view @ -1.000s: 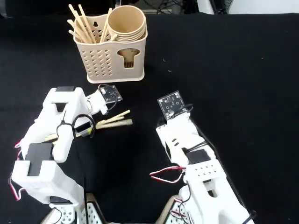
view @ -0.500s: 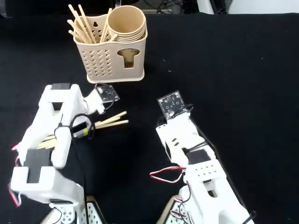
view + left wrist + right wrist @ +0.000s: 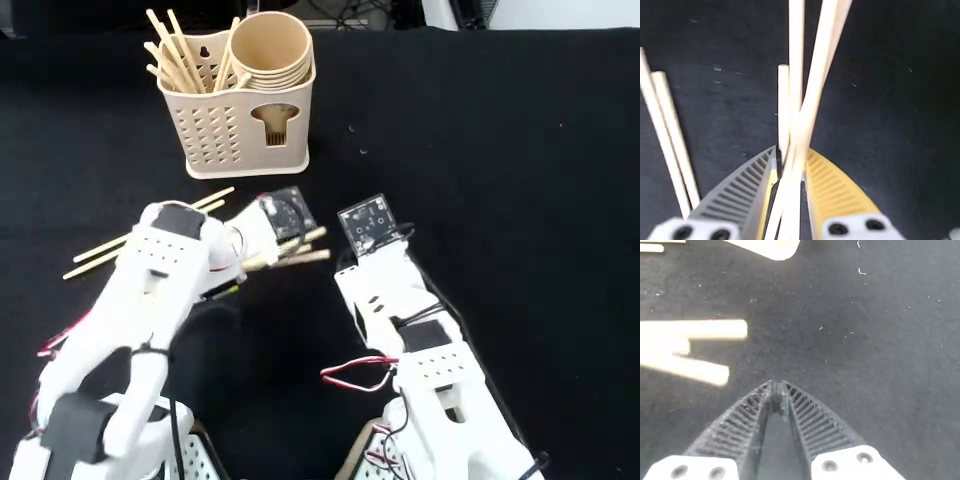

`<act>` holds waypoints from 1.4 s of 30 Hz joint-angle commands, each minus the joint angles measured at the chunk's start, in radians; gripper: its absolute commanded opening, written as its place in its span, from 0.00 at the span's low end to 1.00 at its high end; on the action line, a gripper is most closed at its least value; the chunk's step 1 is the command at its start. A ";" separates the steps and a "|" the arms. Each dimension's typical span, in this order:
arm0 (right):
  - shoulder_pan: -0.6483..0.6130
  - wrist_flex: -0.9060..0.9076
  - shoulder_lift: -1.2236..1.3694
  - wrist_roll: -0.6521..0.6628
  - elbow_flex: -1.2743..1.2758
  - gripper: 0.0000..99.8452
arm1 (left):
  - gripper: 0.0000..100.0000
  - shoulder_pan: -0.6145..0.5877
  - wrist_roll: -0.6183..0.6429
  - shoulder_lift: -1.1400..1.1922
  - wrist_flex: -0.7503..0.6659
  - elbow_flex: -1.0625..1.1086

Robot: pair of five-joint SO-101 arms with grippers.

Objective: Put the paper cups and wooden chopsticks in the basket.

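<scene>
Left wrist view: left gripper point(image 3: 790, 162) clenched on held chopsticks point(image 3: 799, 100), a few sticks crossing and fanning out past the tips over the black table point(image 3: 890, 75). Loose chopsticks point(image 3: 667, 135), a pair, lie flat on the table just beside the jaws.

Right wrist view: right gripper point(image 3: 777, 390) closed on nothing, low over the table. Blunt stick ends sit near its tips, likely those of the held bundle.

High view: basket point(image 3: 240, 140) stands near the table's far edge, left of middle. It already holds paper cups point(image 3: 272, 50) stacked in one compartment and more sticks in the other. The loose pair lies slanted toward the table's left edge, between basket and left arm. The held bundle is just in front of the basket, near the right gripper.

Handling, my judgement: the sticks are light, stiff, thin and smooth. A crossed bundle can pivot or slip in a pinch, so grip firmly, tip it upright and drop it in ends first. Take the loose pair near mid-length, across both. The cups are light and crushable.
</scene>
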 commanded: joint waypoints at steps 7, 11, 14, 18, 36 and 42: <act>0.094 -0.028 -0.021 -0.114 -0.010 0.01 | 0.03 -0.084 0.184 -0.190 -0.152 -0.004; 0.091 -0.028 -0.021 -0.112 -0.010 0.01 | 0.03 -0.079 0.253 -0.250 -0.278 0.042; 0.091 -0.028 -0.021 -0.112 -0.010 0.01 | 0.03 -0.062 0.272 -0.302 -0.299 0.062; 0.091 -0.029 -0.021 -0.110 -0.010 0.01 | 0.03 -0.054 0.318 -0.385 -0.304 0.053; 0.091 -0.029 -0.019 -0.110 -0.010 0.01 | 0.03 -0.064 0.396 -0.623 -0.433 0.145; 0.091 -0.029 -0.019 -0.110 -0.010 0.01 | 0.03 -0.056 0.505 -0.623 -0.474 0.073</act>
